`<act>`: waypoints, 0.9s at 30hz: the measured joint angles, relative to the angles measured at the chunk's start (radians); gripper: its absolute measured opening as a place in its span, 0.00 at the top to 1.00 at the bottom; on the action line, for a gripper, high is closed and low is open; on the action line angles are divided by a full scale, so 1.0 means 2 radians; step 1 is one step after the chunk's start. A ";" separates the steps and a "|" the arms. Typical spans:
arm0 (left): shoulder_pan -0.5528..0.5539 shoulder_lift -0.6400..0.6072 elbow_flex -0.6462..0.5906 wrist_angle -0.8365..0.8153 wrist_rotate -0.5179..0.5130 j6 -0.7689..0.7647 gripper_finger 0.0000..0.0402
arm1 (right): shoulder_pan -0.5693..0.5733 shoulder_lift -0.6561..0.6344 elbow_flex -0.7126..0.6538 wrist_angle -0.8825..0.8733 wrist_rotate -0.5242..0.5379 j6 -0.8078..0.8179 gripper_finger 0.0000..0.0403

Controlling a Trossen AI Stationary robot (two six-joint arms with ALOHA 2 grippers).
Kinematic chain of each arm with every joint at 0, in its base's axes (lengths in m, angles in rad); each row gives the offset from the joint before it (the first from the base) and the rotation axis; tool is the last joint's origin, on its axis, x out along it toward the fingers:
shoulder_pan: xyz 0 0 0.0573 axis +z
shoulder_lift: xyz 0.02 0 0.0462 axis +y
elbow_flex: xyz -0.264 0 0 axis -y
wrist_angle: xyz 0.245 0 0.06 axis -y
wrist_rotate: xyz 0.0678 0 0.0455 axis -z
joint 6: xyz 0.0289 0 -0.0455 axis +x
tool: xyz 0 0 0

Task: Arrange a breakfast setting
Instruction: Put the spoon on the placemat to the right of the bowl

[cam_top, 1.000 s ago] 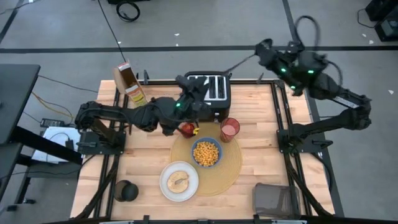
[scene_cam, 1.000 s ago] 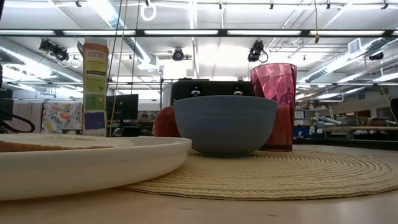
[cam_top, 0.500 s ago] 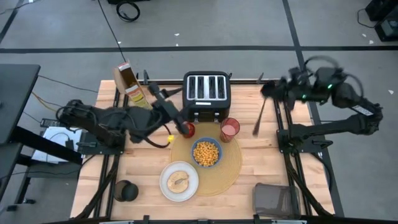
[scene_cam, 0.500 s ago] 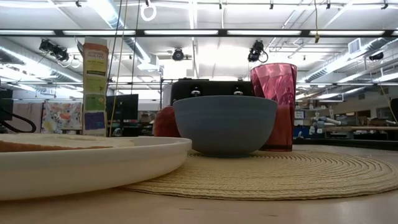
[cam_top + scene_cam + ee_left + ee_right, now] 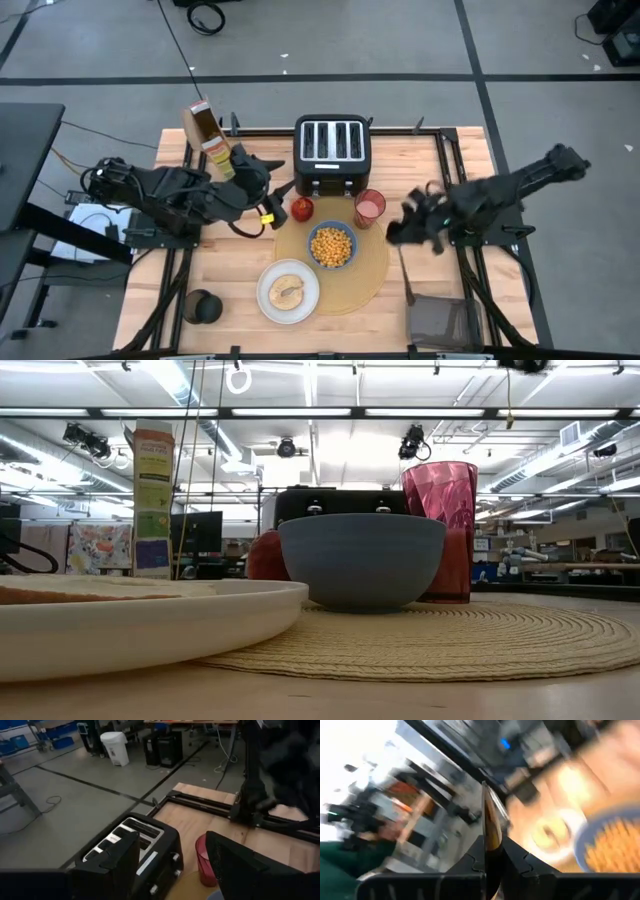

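On the placemat (image 5: 352,262) sit my apple (image 5: 302,208), bowl (image 5: 332,245), cup (image 5: 370,207) and plate (image 5: 288,291). Left gripper (image 5: 272,190) hangs empty, fingers spread, beside the toaster (image 5: 332,152). Farther right, my right gripper (image 5: 492,856) pinches the spoon (image 5: 490,822) near 1 end; it looks light, stiff and slippery.

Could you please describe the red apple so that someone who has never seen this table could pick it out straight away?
Start at the black four-slot toaster at the table's far edge. Right in front of its left corner, at the rim of the large round tan placemat, sits the red apple. It is small, round and opaque, unlike the taller translucent red cup to its right and the small blue bowl of cereal.
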 joint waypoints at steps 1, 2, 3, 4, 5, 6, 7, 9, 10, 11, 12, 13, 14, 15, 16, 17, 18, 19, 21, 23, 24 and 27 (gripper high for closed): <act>-0.001 0.000 0.000 -0.002 0.000 -0.004 0.42 | 0.018 0.013 -0.006 0.003 0.018 0.012 0.94; -0.001 0.000 0.000 -0.002 0.000 -0.005 0.42 | 0.033 0.025 -0.011 0.011 0.040 0.022 0.94; 0.000 0.000 0.000 -0.003 0.000 -0.005 0.42 | 0.049 0.034 -0.015 0.021 0.067 0.031 0.94; 0.000 0.001 0.000 -0.003 0.000 -0.005 0.42 | 0.064 0.044 -0.020 0.040 0.096 0.043 0.94; 0.000 0.001 0.000 -0.003 0.000 -0.005 0.42 | 0.077 0.054 -0.023 0.054 0.124 0.057 0.94; 0.000 0.001 0.000 -0.003 0.000 -0.005 0.42 | 0.088 0.063 -0.028 0.063 0.151 0.071 0.94; 0.001 0.001 0.000 -0.003 0.000 -0.005 0.42 | 0.100 0.073 -0.033 0.063 0.174 0.081 0.94; 0.002 0.001 0.000 -0.005 0.000 -0.003 0.42 | 0.120 0.091 -0.039 0.066 0.216 0.105 0.94; 0.002 0.001 0.000 -0.006 0.000 -0.002 0.42 | 0.129 0.098 -0.042 0.070 0.233 0.120 0.94; 0.002 0.001 0.000 -0.007 -0.001 -0.001 0.42 | 0.136 0.105 -0.046 0.071 0.246 0.136 0.94; 0.003 0.001 0.000 -0.009 -0.001 -0.001 0.42 | 0.142 0.114 -0.051 0.073 0.255 0.154 0.94; 0.003 0.001 0.000 -0.011 -0.001 -0.001 0.42 | 0.146 0.123 -0.058 0.072 0.262 0.174 0.94; 0.004 0.001 0.000 -0.012 -0.001 -0.001 0.42 | 0.150 0.131 -0.067 0.066 0.268 0.194 0.94; 0.004 0.001 0.000 -0.013 -0.001 -0.001 0.42 | 0.153 0.140 -0.073 0.063 0.274 0.218 0.94; 0.004 0.001 0.000 -0.014 -0.001 -0.001 0.42 | 0.153 0.148 -0.078 0.068 0.274 0.240 0.94; 0.005 0.001 0.000 -0.015 -0.001 -0.001 0.42 | 0.153 0.155 -0.085 0.071 0.274 0.260 0.94; 0.005 0.001 0.000 -0.015 -0.001 -0.001 0.42 | 0.153 0.162 -0.091 0.070 0.272 0.279 0.94; 0.005 0.001 0.000 -0.016 -0.001 -0.001 0.42 | 0.151 0.171 -0.096 0.068 0.271 0.295 0.94; 0.005 0.002 0.000 -0.019 -0.001 -0.001 0.42 | 0.144 0.184 -0.105 0.063 0.265 0.316 0.94; 0.005 0.002 0.000 -0.021 -0.001 -0.001 0.42 | 0.129 0.198 -0.105 0.065 0.255 0.325 0.94; 0.005 0.002 0.000 -0.022 -0.001 -0.001 0.42 | 0.119 0.205 -0.104 0.059 0.246 0.327 0.94; 0.005 0.002 0.000 -0.025 -0.001 -0.004 0.42 | 0.081 0.227 -0.106 0.050 0.214 0.328 0.94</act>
